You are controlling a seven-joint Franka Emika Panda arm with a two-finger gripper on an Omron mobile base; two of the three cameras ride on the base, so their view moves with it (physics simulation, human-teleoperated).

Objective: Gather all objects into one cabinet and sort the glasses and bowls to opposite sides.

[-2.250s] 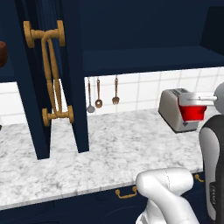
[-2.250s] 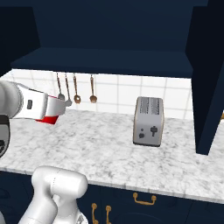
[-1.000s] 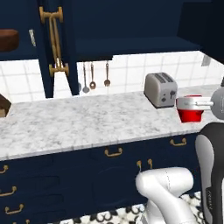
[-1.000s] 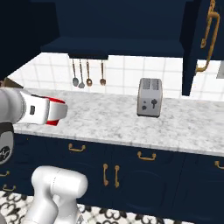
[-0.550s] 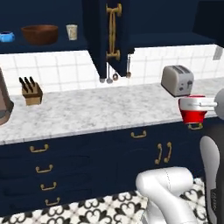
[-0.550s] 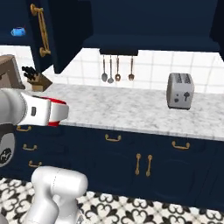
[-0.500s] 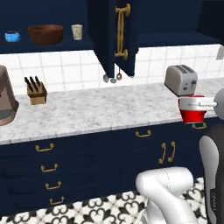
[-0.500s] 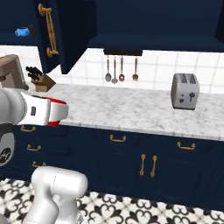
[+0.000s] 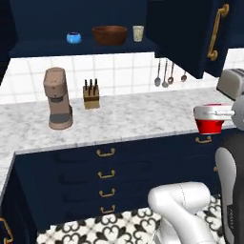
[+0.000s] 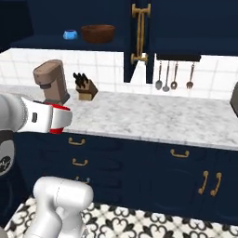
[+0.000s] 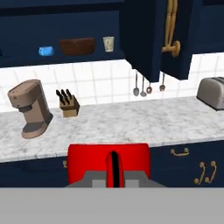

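The open cabinet (image 9: 86, 47) is holding the blue bowl (image 9: 73, 37), brown bowl (image 9: 109, 35) and beige cup (image 9: 138, 33) on its shelf. The gripper (image 9: 224, 114) is gripping the red cup (image 9: 209, 119), well apart from the cabinet, its fingers mostly hidden.

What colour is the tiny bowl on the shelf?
Bright blue. The tiny bowl shows best in the left base view.
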